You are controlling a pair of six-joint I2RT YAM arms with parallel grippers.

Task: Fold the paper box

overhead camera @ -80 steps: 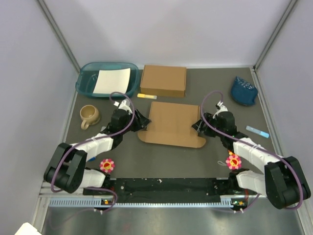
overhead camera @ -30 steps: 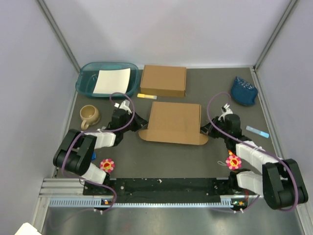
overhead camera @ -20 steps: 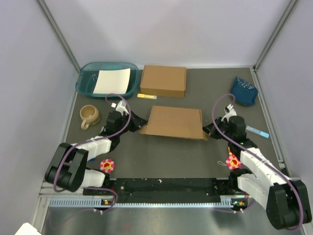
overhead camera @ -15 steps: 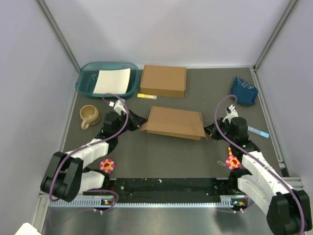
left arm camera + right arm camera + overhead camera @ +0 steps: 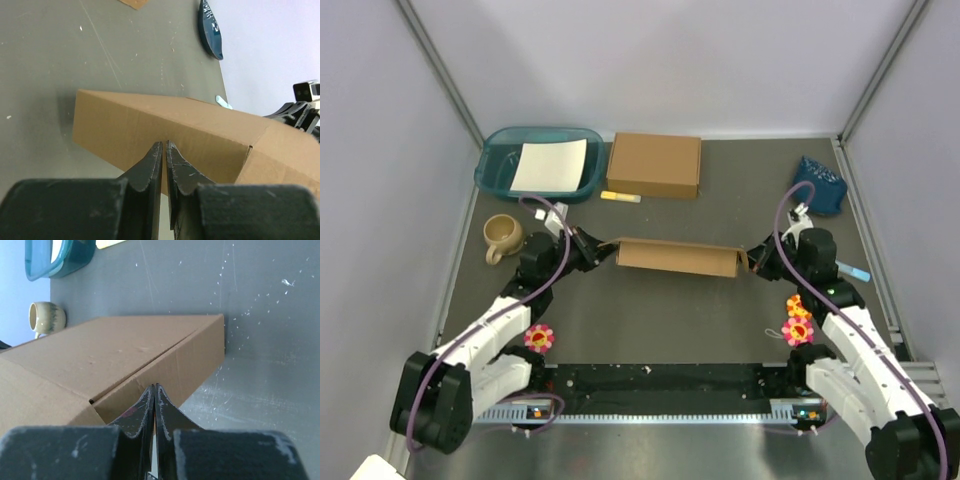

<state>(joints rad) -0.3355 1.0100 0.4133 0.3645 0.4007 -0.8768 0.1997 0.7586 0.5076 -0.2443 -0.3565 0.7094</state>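
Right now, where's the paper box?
Top view: the paper box stands on edge mid-table, left end pinched by the left pincer, right end by the right pincer, just nearer than the closed brown box.

The box is matt brown cardboard. The counter is dull grey, flecked and scratched. The tray looks glossy teal plastic; the jaws, scuffed black.
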